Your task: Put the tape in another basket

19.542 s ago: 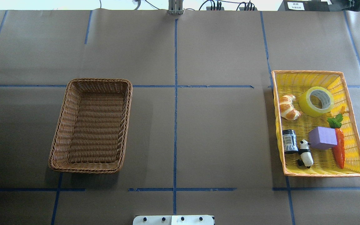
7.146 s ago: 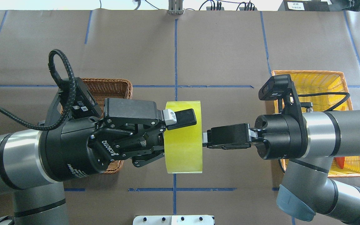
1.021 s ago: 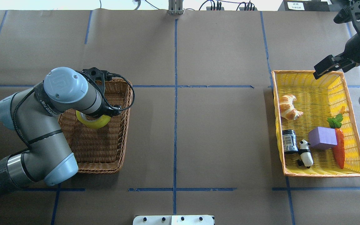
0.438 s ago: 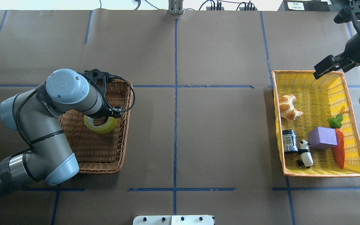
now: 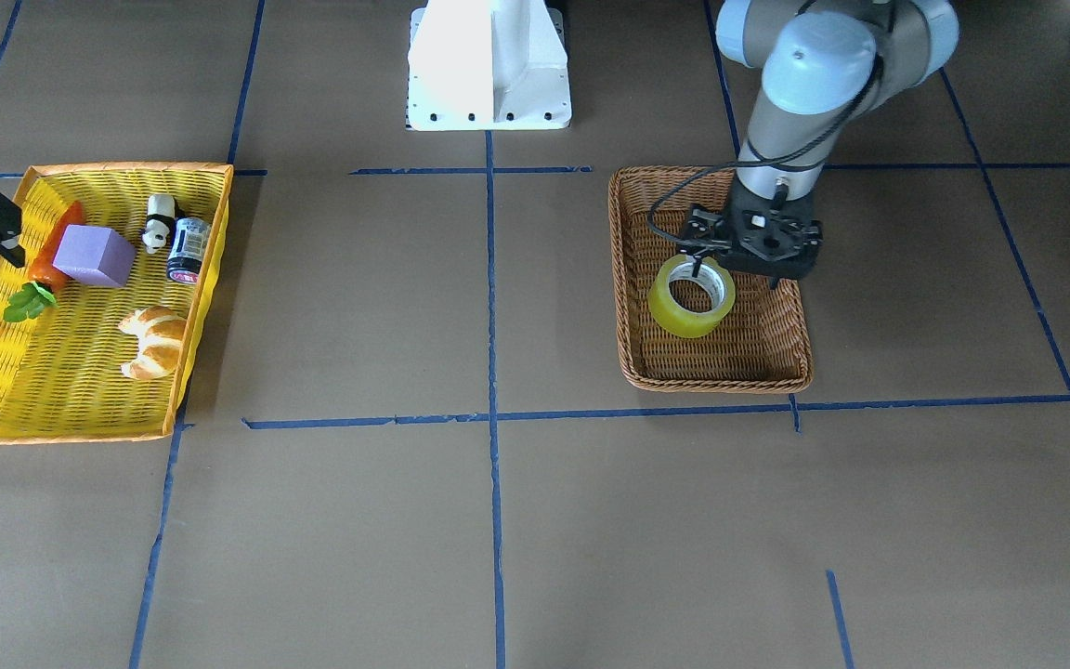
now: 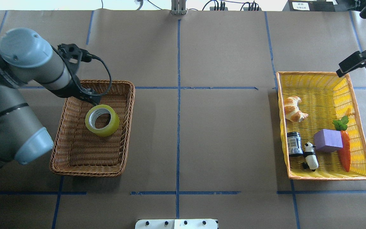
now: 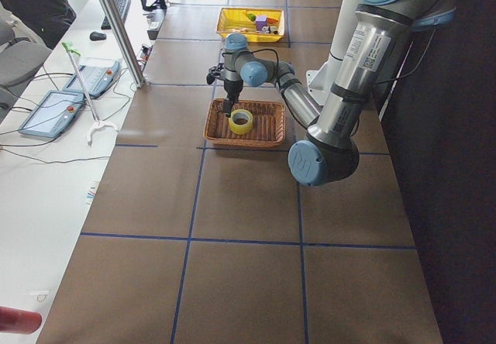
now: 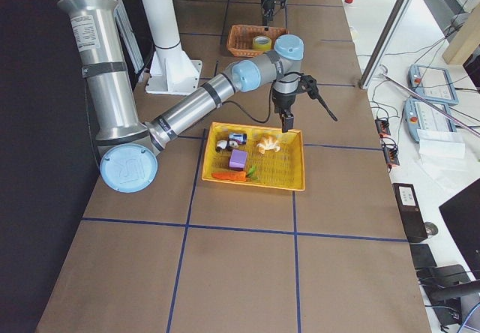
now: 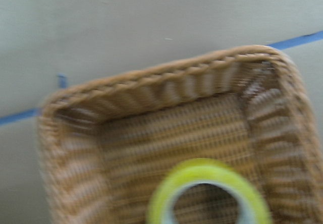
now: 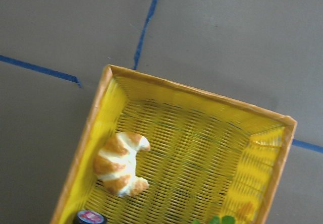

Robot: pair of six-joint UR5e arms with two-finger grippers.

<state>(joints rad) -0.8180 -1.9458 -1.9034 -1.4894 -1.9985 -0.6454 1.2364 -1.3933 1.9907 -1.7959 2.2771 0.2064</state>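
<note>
Tape (image 6: 102, 120) lies flat, hole up, loose inside basket (image 6: 84, 173), toward far half. Left claw (image 5: 739, 272) just above it, fingers spread, empty. Right claw (image 6: 341, 72) over far corner of yellow tray (image 6: 329, 176); spread: cannot tell. Both containers well apart on counter (image 6: 221, 136).

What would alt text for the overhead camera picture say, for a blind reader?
Seen from above, a roll of yellow-green tape lies flat in a brown wicker basket on the left, the left gripper close by its far edge. On the right, a yellow tray holds a croissant, jar, panda, purple block and carrot.
</note>
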